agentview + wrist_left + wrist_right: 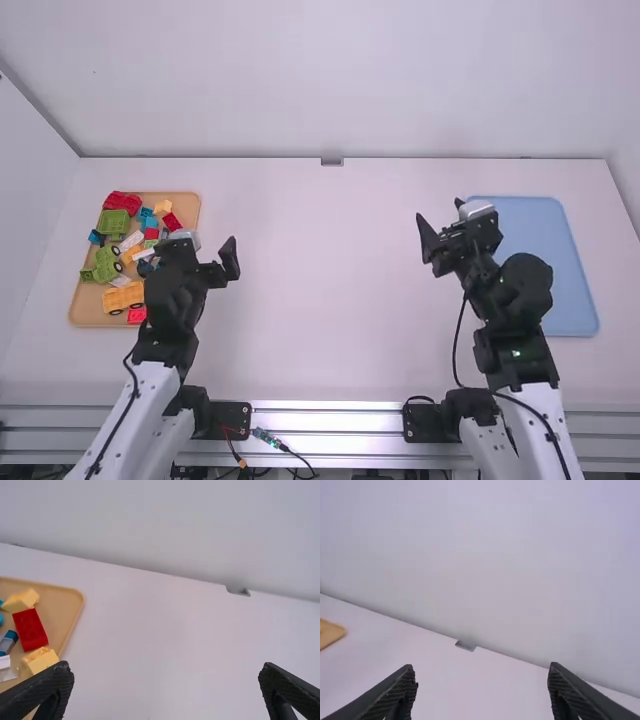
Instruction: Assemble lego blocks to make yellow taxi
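Left jaws open and nearer, blocks (pixel 122 296) lying just to their left; right jaws open, well apart.

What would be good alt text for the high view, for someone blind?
Two robot arms hold an open, empty left gripper and right gripper over a white table. Colorful toy blocks crowd a tan tray at left; a blue tray lies at right.
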`<control>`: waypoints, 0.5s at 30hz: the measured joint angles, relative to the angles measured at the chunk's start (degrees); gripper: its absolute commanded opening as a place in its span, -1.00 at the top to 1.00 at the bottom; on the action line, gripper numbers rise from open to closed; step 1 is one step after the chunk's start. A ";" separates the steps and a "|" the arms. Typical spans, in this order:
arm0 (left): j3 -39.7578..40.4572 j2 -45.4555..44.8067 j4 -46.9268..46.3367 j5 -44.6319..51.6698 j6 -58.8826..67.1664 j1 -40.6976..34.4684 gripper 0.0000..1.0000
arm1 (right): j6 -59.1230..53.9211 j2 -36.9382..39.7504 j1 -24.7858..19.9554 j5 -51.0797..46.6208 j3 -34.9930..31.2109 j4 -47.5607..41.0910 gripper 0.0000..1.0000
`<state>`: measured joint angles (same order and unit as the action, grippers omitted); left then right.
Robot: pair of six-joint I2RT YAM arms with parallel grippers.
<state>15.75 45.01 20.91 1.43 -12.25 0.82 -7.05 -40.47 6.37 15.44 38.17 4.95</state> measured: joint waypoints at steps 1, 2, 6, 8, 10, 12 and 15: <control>0.00 0.37 0.07 0.02 0.00 -0.02 -0.98 | -0.15 -1.31 0.00 -0.09 1.31 -0.02 -0.54; 0.00 0.57 0.11 0.02 0.00 0.00 -0.98 | -0.17 -1.92 0.00 -0.09 1.95 0.00 -0.56; 0.00 1.05 -0.26 0.02 0.00 -0.02 -0.98 | -0.35 -6.05 0.00 -0.22 4.59 0.46 -0.74; 0.28 0.94 -2.75 0.07 0.00 0.00 -0.98 | -0.39 -8.63 0.00 -0.55 4.72 0.35 -0.82; 1.79 0.90 -8.57 0.35 0.00 0.00 -0.98 | -0.20 -11.23 0.00 -1.18 4.72 -0.33 -0.89; 4.63 0.90 -15.17 0.39 -0.02 0.00 -0.98 | 0.70 -13.70 0.00 -2.38 4.72 -1.07 -0.95; 10.60 1.14 -23.89 0.39 0.09 -0.02 -0.98 | 1.57 -16.20 0.04 -3.67 4.72 -1.31 -0.98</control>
<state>26.35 46.15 -2.98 1.83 -12.16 0.80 -5.48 -56.66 6.42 11.77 42.89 3.64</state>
